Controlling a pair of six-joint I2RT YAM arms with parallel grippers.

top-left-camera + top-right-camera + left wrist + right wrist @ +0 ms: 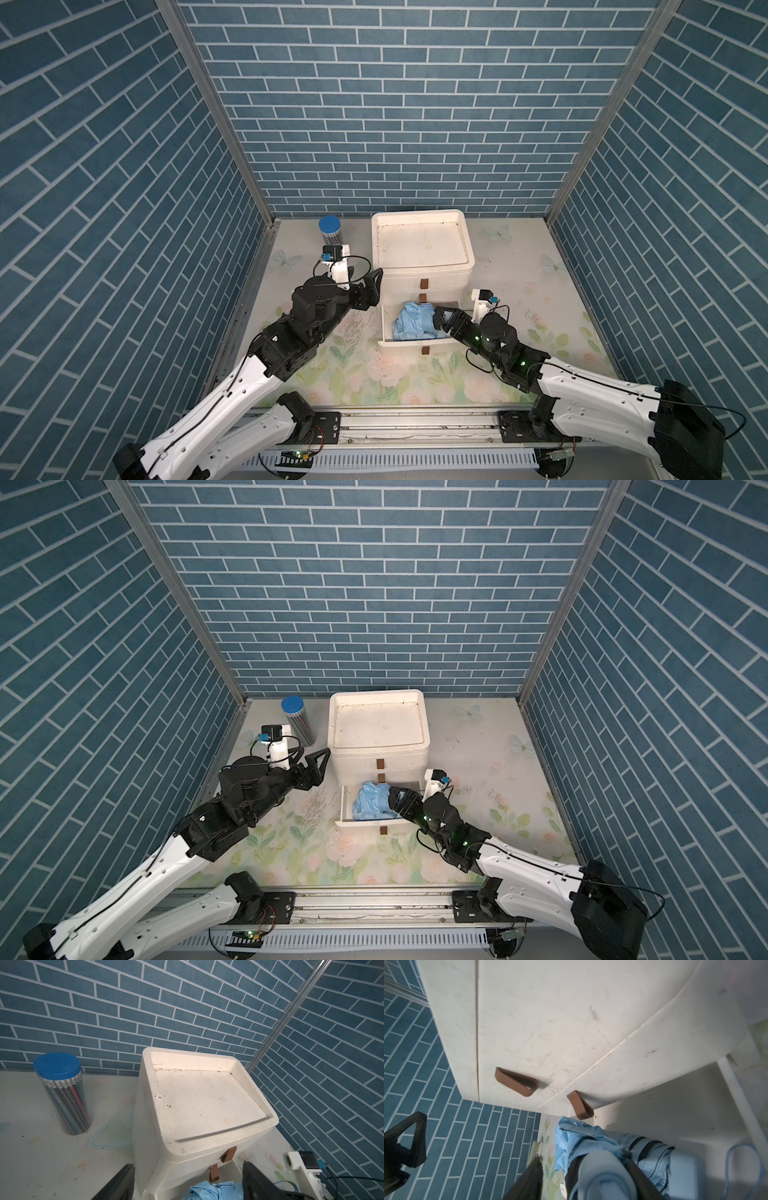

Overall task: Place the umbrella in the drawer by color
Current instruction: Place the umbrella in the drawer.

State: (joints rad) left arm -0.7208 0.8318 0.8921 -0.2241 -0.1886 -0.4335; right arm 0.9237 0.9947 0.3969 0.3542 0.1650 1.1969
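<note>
While the right gripper (581, 1156) is straddling the light-blue umbrella (591, 1142) with its jaws parted, the right wrist view is showing a strip of floral table (548, 1159) between one finger (533, 1176) and the fabric. Both top views are hiding that gap and showing instead the bundle lying in the pulled-out bottom drawer (409, 344). The left gripper (376, 286) is hovering released and empty beside the cabinet (422, 249).

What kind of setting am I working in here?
Probably a staged robot test booth, not a real room: blue brick-pattern wall panels, floral-print table cover, and a metal mounting rail.
</note>
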